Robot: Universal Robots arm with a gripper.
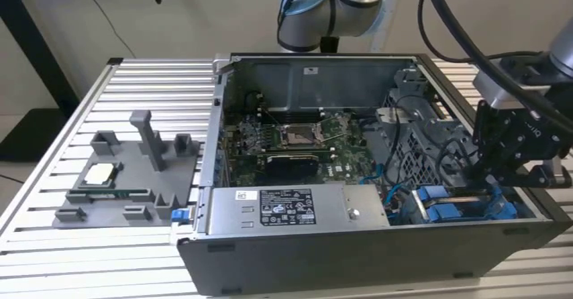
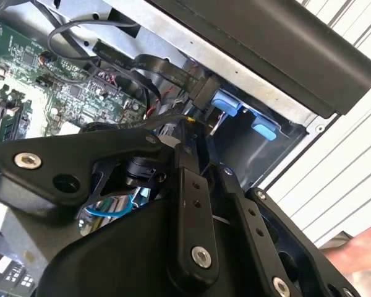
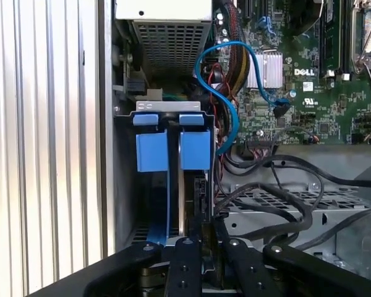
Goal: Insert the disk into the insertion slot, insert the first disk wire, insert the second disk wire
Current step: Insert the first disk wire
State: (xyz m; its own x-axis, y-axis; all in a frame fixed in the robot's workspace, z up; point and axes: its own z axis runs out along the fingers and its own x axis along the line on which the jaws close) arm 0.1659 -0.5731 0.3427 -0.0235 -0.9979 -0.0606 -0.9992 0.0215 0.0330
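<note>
The disk sits in the insertion slot (image 3: 125, 185) at the case's front corner on the exterior view's right. Its blue carrier (image 3: 195, 151) (image 1: 445, 212) and a thin silver edge (image 3: 182, 198) are visible. My gripper (image 1: 488, 182) reaches down into that corner from above. In both wrist views its black fingers (image 3: 187, 266) (image 2: 187, 185) stand close together on the black connector (image 2: 203, 91) of a flat black disk wire (image 2: 142, 62), right at the disk's end. A blue disk wire (image 3: 217, 68) loops from the motherboard down toward the carrier.
The grey labelled power-supply box (image 1: 286, 208) fills the case's front. The motherboard (image 1: 296, 138) lies behind it, and black cables (image 3: 278, 185) cross a perforated metal cage (image 1: 421, 155). A grey fixture (image 1: 125, 178) with parts stands on the slatted table on the exterior view's left.
</note>
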